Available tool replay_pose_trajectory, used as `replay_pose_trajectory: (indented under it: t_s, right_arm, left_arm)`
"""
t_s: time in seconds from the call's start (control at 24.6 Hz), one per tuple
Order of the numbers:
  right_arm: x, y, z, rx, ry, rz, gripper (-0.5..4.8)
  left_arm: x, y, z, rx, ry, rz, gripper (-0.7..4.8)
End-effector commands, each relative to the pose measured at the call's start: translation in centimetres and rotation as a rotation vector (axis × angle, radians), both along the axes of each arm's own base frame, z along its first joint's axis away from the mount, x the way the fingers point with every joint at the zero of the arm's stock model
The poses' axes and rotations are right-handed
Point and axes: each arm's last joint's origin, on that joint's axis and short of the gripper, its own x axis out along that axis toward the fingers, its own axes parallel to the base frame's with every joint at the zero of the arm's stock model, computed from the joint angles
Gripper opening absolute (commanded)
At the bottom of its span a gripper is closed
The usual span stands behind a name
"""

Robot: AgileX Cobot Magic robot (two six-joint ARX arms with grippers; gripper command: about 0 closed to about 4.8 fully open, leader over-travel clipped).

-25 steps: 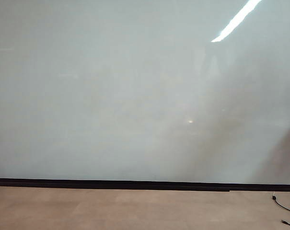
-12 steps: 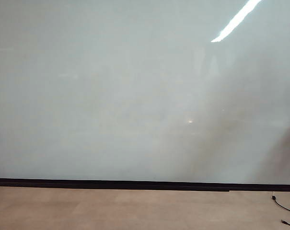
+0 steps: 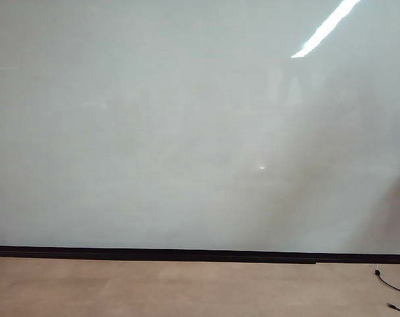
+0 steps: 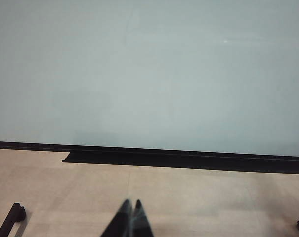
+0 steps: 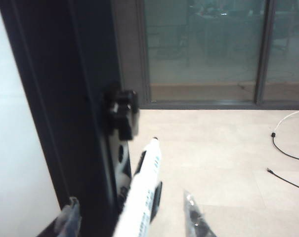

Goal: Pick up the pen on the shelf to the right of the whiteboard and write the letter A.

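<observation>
Your whiteboard (image 3: 186,132), blank and glossy, fills the exterior view above a tan floor (image 3: 186,287), with a thin black cable (image 3: 393,285) at 5 o'clock. In its wrist view your left gripper (image 4: 131,220) points at the board's black lower strip, fingertips pressed together, holding nothing. Your right gripper (image 5: 132,217) sits beside the board's dark frame (image 5: 65,113), its clear fingers either side of the white pen (image 5: 142,192); whether they clamp it cannot be told.

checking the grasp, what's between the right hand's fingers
Inside the right hand: the pen, gaps either side, beside the whiteboard's dark edge, in the right wrist view. Left hand is shut, low before it.
</observation>
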Motion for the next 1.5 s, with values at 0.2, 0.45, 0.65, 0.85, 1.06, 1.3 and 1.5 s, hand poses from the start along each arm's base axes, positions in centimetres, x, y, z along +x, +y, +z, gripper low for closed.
replay_pose_trajectory:
  t_s: [0.2, 0.45, 0.65, 0.85, 1.06, 1.3, 1.5]
  right_arm:
    - [0.09, 0.18, 0.33, -0.007, -0.019, 0.008, 2.61]
    - [0.11, 0.19, 0.34, -0.007, -0.019, 0.008, 2.37]
    - [0.1, 0.19, 0.32, -0.005, -0.018, 0.006, 2.15]
    - [0.12, 0.21, 0.3, -0.004, -0.016, 0.005, 2.14]
    - [0.12, 0.19, 0.22, 0.0, -0.01, 0.002, 2.14]
    - [0.13, 0.18, 0.04, 0.012, 0.007, -0.008, 2.14]
    - [0.16, 0.2, 0.06, 0.016, 0.006, -0.008, 2.1]
  left_arm:
    - [-0.01, -0.01, 0.16, 0.004, -0.009, -0.005, -0.04]
    - [-0.01, -0.01, 0.16, 0.004, -0.009, -0.005, -0.04]
    - [-0.01, -0.01, 0.16, 0.004, -0.009, -0.005, -0.04]
    - [-0.01, -0.01, 0.16, 0.004, -0.009, -0.005, -0.04]
    - [-0.01, -0.01, 0.16, 0.003, -0.009, -0.005, -0.04]
    - [-0.01, -0.01, 0.16, 0.004, -0.009, -0.005, -0.04]
    - [-0.01, -0.01, 0.16, 0.003, -0.009, -0.005, -0.05]
